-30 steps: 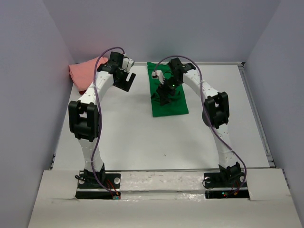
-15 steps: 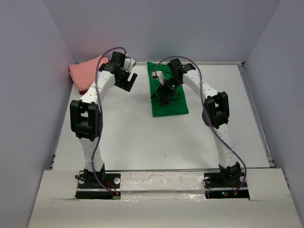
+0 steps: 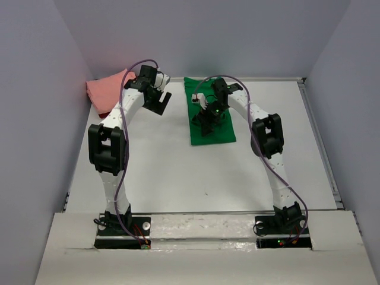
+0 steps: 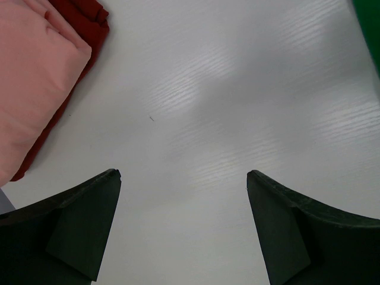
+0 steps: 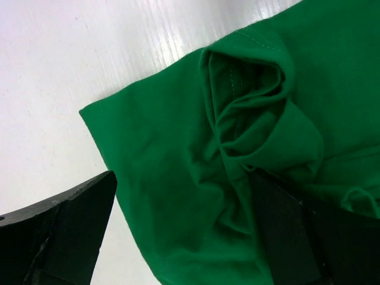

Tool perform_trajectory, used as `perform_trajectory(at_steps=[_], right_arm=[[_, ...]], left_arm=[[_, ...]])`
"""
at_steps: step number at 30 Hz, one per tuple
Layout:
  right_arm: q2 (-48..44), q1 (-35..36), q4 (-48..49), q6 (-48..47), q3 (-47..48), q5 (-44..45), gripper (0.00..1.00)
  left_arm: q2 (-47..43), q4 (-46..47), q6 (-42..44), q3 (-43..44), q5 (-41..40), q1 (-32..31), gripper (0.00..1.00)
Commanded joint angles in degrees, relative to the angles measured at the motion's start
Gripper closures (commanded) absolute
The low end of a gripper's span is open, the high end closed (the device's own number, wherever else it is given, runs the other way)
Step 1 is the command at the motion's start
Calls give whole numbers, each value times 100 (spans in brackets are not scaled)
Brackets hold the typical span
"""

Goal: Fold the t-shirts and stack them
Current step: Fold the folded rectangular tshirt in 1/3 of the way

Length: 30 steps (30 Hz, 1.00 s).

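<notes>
A bright green t-shirt [image 3: 215, 132] lies folded into a narrow strip at the table's back middle. My right gripper [image 3: 204, 123] hangs open low over its left part. In the right wrist view the green t-shirt [image 5: 190, 154] fills the gap of the right gripper [image 5: 184, 175], and a bunched fold lies against the right finger. A salmon pink t-shirt [image 3: 107, 89] lies folded on a dark red one [image 3: 103, 113] in the back left corner. My left gripper [image 3: 158, 105] stands open between that pile and the green shirt. The left gripper [image 4: 183, 173] has only bare table between its fingers, with the pink t-shirt [image 4: 29, 77] and the dark red t-shirt [image 4: 89, 18] to its upper left.
The white table [image 3: 178, 172] is closed in by grey walls at the left, back and right. A raised rim [image 3: 320, 142] runs along its right side. Both arm bases stand at the near edge.
The right gripper has moved slightly lower over the green shirt. The left arm has barely moved. Both grippers stay open.
</notes>
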Motion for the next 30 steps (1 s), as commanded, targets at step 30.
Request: perform_trajectory(at_steps=[30], right_arm=[[-273,-138,3791,425,-87,2401,0]], left_arm=[[-5,-43,127,53,-248,-281,1]])
